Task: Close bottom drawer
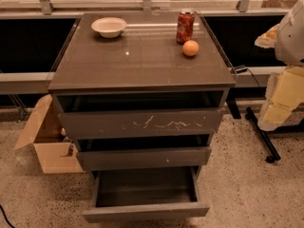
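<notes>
Speckled stone floor (247, 184) and a window rail at the back are seen, w/ a dark grey cabinet (142, 65) centre frame. On its top a white bowl (109, 26), a red soda can (185, 26) and an orange (190, 48) are set. A cardboard box (47, 141) is lying open at frame left.

Task status: nothing closed yet. The bottom drawer (146, 212) is pulled right out, inside fully exposed, front panel near the lower frame edge. The scratched top drawer (142, 122) and the middle drawer (145, 158) are also seen ajar, but far less so. The whole push is judged as not yet done: the slim front panel is to be contacted and driven back till flush w/ the cabinet.

The gripper (280, 101) is held at the far right edge, approx level w/ the cabinet top in view. It's well apart from the bottom drawer, which lies lower and toward frame centre. It's spread fully open. No contact w/ the cabinet is made.
</notes>
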`<action>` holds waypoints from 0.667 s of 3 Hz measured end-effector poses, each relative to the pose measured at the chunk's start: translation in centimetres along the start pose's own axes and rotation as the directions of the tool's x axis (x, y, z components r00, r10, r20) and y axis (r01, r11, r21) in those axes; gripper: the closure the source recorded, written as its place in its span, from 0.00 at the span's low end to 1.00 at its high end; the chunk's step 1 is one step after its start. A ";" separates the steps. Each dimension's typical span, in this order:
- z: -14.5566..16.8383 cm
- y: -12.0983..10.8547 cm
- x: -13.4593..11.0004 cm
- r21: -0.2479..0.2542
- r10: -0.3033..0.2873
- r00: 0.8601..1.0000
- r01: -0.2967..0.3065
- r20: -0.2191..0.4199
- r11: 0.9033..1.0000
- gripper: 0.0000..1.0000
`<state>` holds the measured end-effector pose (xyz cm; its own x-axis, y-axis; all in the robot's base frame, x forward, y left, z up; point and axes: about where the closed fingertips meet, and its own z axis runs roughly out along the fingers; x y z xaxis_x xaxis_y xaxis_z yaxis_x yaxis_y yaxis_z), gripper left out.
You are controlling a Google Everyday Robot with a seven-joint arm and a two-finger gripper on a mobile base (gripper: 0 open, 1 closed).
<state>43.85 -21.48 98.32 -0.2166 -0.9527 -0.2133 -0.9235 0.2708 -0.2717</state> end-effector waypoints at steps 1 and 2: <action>0.0 0.0 0.0 0.000 0.000 1.000 0.000 0.000 1.000 0.00; 2.1 0.4 0.0 -0.021 -0.012 1.000 0.013 0.006 1.000 0.00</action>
<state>44.15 -21.11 96.25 -0.2033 -0.9552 -0.2151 -0.9325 0.2559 -0.2548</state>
